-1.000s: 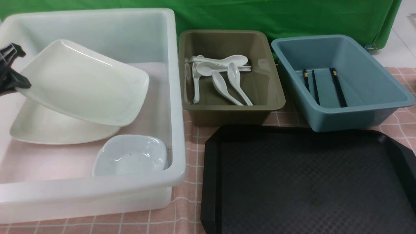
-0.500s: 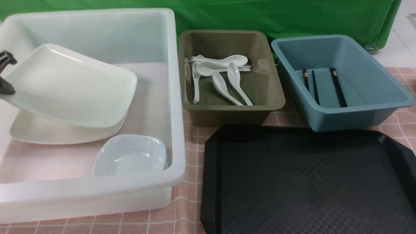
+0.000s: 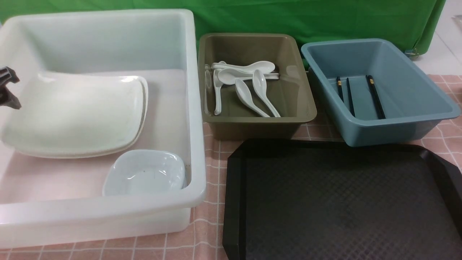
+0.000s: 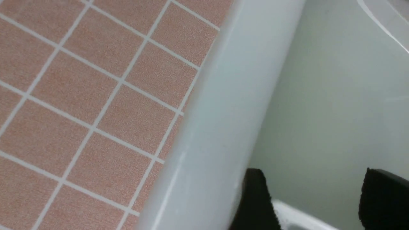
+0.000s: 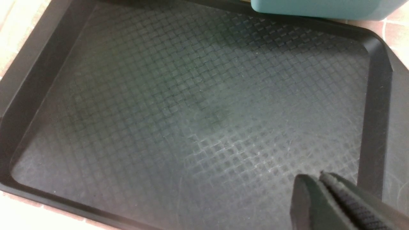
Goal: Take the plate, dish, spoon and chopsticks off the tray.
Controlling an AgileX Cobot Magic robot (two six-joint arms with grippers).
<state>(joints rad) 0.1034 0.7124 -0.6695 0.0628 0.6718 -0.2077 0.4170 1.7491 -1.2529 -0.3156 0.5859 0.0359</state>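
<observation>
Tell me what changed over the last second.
The plate the left gripper held tilted above the white tub came down and now lies stacked on the other plate; the gripper opened and let go, pulling back to the tub's left wall. The small dish, spoons, chopsticks, tray and right gripper stayed put.

The tray [image 3: 343,202] lies bare and reachable, while 2 tubs [image 3: 252,83] block beyond.
</observation>
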